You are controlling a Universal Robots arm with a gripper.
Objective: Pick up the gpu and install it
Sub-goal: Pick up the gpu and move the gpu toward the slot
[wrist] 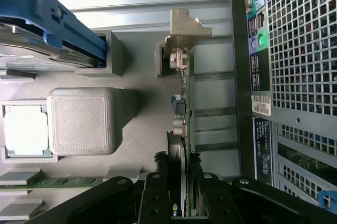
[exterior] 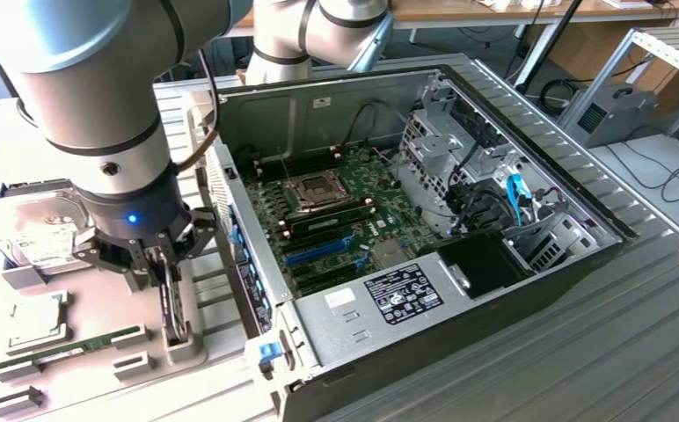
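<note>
Currently the end effector (exterior: 166, 274) (wrist: 181, 205) is low over the grey parts fixture (exterior: 182, 348) (wrist: 142, 145), at the exterior view's left, just beside the open PC case (exterior: 515, 264) (wrist: 300, 50). Its fingers (wrist: 158, 203) are pinching the gpu (exterior: 174, 303) (wrist: 181, 116), one on each face of the card and pressed against it.

The gpu stands on edge, upright, seated in its fixture slot and not lifted out. In the wrist view it is seen edge-on, with the silver end bracket (wrist: 185, 27) at the far end resting in the fixture's notch. The card runs parallel to the case's rear panel, close to it but not touching.

Other parts on the fixture:
- Hard drive (exterior: 29, 227) (wrist: 26, 58), standing on edge with its white label to the side, with a blue piece (wrist: 58, 19) over it in the wrist view.
- CPU (exterior: 37, 321) (wrist: 25, 129), flat in its square pocket next to a raised grey block (wrist: 79, 121).
- RAM stick (exterior: 69, 349) (wrist: 52, 183), a narrow green strip in its own slot near the CPU.

The case lies on its side on the ribbed metal desk (exterior: 633, 343) with the side panel off. The motherboard (exterior: 339, 207) is exposed, and the blue expansion slots (exterior: 316, 253) have nothing in them.
</note>
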